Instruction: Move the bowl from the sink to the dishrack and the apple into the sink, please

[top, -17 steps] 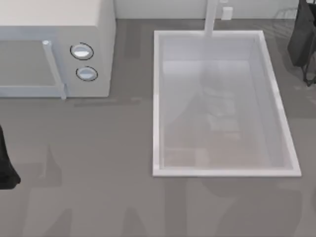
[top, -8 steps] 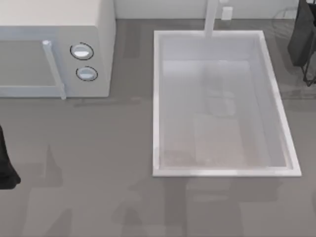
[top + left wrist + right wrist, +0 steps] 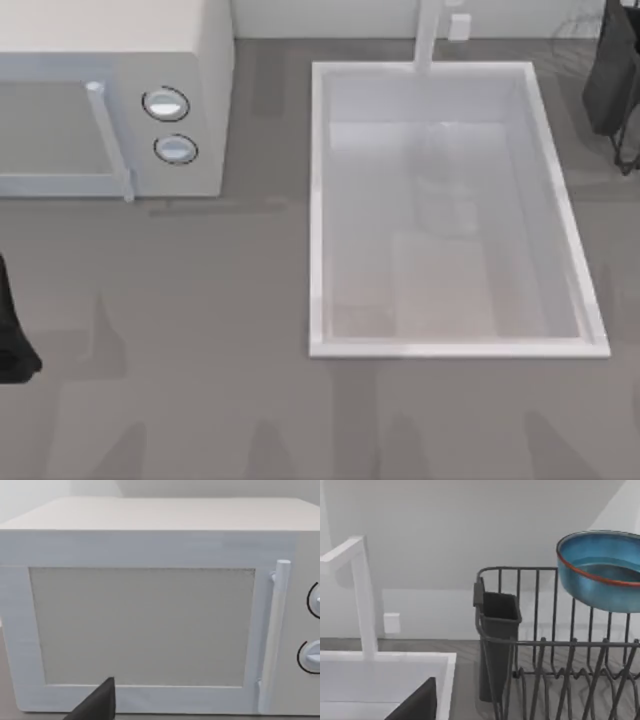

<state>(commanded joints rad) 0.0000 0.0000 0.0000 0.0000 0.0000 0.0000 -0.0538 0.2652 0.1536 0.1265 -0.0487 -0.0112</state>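
Grey table (image 3: 200, 300) with white sink (image 3: 318, 200). Bowl (image 3: 600, 580) up high over dishrack (image 3: 545, 650) wires, away from sink. Right gripper (image 3: 612, 80) at far right edge, by dishrack. Left gripper (image 3: 97, 702) parked at left edge, facing microwave (image 3: 150, 625). Cannot tell if either grip is loose or tight.

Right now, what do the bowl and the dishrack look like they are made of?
The bowl looks like glazed ceramic: glossy blue with a thin reddish-brown rim. The dishrack looks like dark coated metal wire: thin bars, dull finish. Neither material is certain.
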